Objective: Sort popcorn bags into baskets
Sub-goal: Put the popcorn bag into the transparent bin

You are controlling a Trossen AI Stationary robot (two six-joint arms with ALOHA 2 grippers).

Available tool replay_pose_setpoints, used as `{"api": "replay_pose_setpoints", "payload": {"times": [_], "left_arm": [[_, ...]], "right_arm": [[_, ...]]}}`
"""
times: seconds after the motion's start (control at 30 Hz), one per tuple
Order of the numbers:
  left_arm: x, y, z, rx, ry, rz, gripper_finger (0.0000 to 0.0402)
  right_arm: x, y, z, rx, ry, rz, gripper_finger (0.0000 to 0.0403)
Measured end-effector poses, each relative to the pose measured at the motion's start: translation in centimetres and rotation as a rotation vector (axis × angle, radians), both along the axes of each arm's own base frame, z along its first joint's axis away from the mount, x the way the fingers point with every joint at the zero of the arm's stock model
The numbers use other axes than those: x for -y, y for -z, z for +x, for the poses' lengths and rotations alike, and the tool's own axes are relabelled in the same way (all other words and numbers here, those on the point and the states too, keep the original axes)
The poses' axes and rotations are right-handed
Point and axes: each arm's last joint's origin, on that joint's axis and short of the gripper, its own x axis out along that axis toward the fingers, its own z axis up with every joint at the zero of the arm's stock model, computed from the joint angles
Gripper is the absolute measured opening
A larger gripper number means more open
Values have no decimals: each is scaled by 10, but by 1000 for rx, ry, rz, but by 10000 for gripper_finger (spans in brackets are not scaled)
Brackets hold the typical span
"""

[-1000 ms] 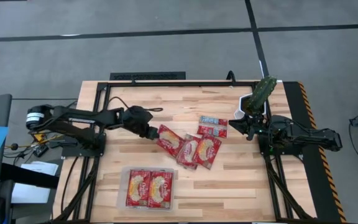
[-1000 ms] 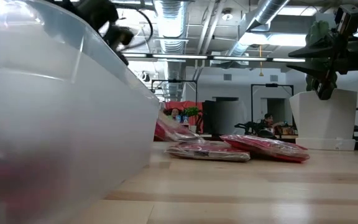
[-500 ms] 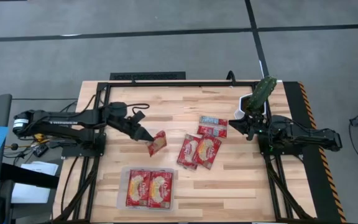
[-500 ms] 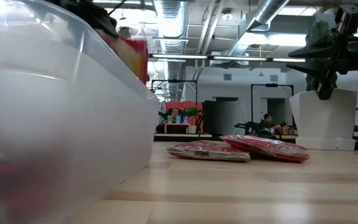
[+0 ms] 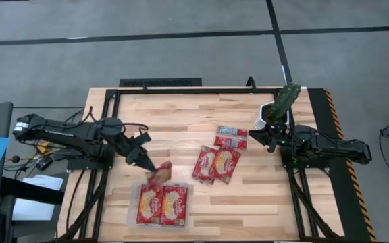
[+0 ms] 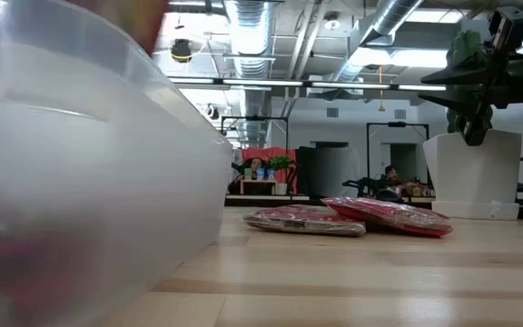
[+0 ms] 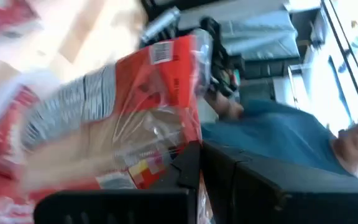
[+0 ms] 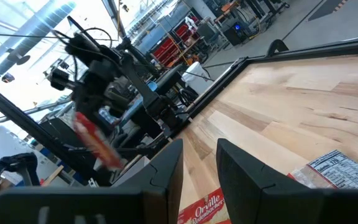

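My left gripper (image 5: 147, 165) is shut on one red popcorn bag (image 5: 159, 174) and holds it in the air over the far rim of the clear tray (image 5: 135, 187). The tray fills the left of the low view (image 6: 80, 182) and has two bags (image 5: 162, 204) lying flat in it. Three more bags lie flat mid-table: two overlapping (image 5: 216, 164) and one showing a pale panel (image 5: 231, 138). My right gripper (image 5: 259, 135) waits near the right edge, slightly open (image 8: 201, 177), above the wood. My left gripper pinches the bag between its two fingers at one end (image 7: 166, 163). The fingers (image 7: 185, 171) come slanting down from the table's left. The bag is lifted clear and sticks out tilted beyond the fingertips, its barcode end (image 7: 160, 53) farthest away.
A white bowl with a green object (image 5: 280, 106) stands at the far right corner, close to my right arm. Bare wood lies between the tray and the three loose bags. A dark frame (image 5: 161, 83) edges the table's far side.
My left gripper has taken a bag from the left side of the mid-table pile, lifted it clear and carried it toward the near left, ending above the tray's far rim. The bag has turned from lying flat to hanging tilted. The other bags stayed put.
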Motion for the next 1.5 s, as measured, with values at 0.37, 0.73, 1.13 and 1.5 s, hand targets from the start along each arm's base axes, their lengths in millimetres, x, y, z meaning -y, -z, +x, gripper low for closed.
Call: {"api": "replay_pose_setpoints", "payload": {"times": [0.37, 0.73, 1.13, 1.5], "left_arm": [[46, -10, -3, -228, 207, 73, 0], [88, 10, -2, -314, 377, 145, 0], [103, 34, -3, -444, 542, 229, 0], [79, 50, -7, -569, 530, 378, 0]], "right_arm": [[0, 0, 0, 0, 0, 0, 121], [0, 0, 0, 0, 0, 1, 121], [0, 0, 0, 0, 0, 1, 120], [0, 0, 0, 0, 0, 1, 121]]}}
